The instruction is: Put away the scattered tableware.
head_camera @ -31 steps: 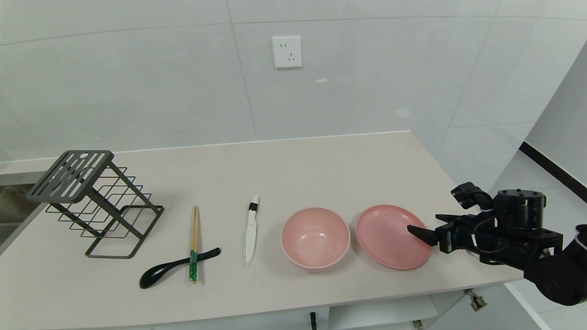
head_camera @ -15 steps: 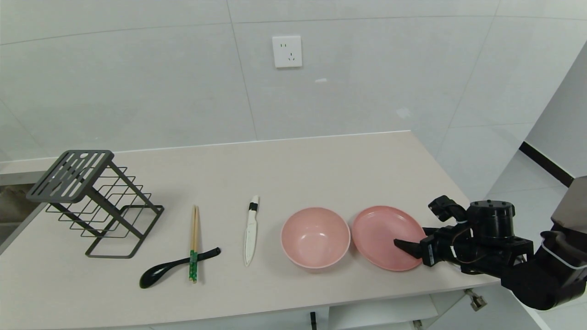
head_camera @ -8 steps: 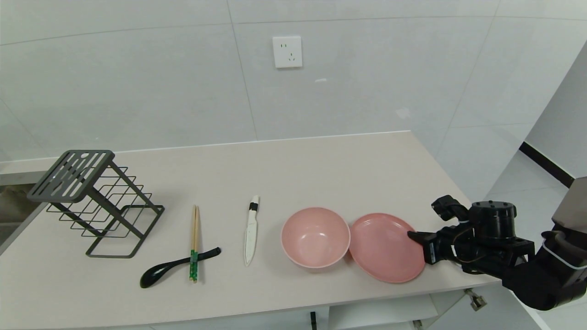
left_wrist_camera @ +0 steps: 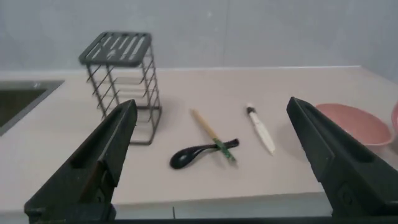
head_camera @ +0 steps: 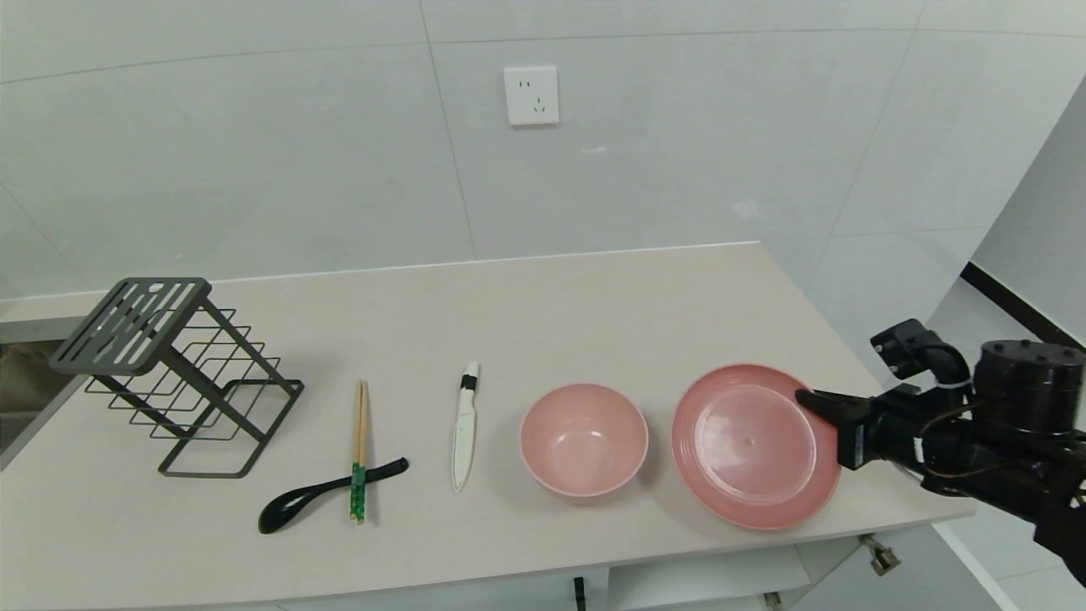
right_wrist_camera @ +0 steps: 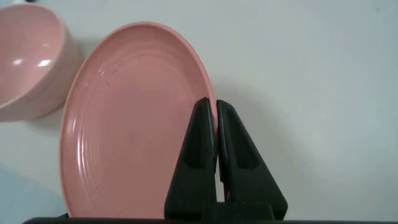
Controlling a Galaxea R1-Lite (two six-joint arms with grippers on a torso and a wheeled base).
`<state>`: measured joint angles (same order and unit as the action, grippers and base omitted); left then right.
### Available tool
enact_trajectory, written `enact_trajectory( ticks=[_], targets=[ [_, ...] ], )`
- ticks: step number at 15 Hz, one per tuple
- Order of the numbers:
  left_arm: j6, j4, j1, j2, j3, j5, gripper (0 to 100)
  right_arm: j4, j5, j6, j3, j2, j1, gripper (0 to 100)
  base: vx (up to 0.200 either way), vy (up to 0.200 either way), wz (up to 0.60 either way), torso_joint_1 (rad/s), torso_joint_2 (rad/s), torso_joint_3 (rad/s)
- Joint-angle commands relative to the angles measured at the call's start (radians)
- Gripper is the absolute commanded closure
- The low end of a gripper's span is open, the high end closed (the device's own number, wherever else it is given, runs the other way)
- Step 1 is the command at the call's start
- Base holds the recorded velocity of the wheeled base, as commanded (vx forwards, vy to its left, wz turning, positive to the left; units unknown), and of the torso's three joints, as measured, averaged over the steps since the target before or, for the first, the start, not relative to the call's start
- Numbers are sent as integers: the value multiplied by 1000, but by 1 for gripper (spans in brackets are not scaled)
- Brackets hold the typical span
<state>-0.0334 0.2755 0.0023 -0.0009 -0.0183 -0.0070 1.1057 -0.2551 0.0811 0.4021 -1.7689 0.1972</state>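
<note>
My right gripper (head_camera: 808,399) is shut on the right rim of the pink plate (head_camera: 751,445), which hangs tilted above the counter's right front corner with its face toward me. In the right wrist view the fingers (right_wrist_camera: 202,134) pinch the plate's rim (right_wrist_camera: 130,118). A pink bowl (head_camera: 584,439) sits just left of the plate. Further left lie a white knife (head_camera: 464,426), a pair of chopsticks (head_camera: 360,445) crossing a black spoon (head_camera: 327,492), and a dark wire rack (head_camera: 170,373). My left gripper (left_wrist_camera: 211,109) is open, off the counter's front edge, facing the spoon (left_wrist_camera: 199,154) and the rack (left_wrist_camera: 121,78).
The beige counter (head_camera: 594,314) ends close to the right of the plate and drops to the floor. A sink opening (head_camera: 17,407) lies left of the rack. A wall socket (head_camera: 531,95) is on the tiled wall behind.
The right gripper nudged the plate toward the bowl, shut on the plate's rim, then lifted it, tilted it up and carried it right, away from the bowl.
</note>
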Motion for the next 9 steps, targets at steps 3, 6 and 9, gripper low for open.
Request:
enact_trajectory(
  ticks=[3, 6, 9],
  targets=[
    [56, -231, -5, 220, -325, -240, 0, 9, -1, -1, -109, 238, -5, 100, 0, 0, 0, 0, 0, 0],
    [70, -182, -30, 550, -443, -446, 0, 29, -1, -4, -154, 325, -12, 100, 0, 0, 0, 0, 0, 0],
    [122, 10, -78, 878, -446, -502, 0, 65, -3, -1, -240, 388, -99, 100, 0, 0, 0, 0, 0, 0]
  ],
)
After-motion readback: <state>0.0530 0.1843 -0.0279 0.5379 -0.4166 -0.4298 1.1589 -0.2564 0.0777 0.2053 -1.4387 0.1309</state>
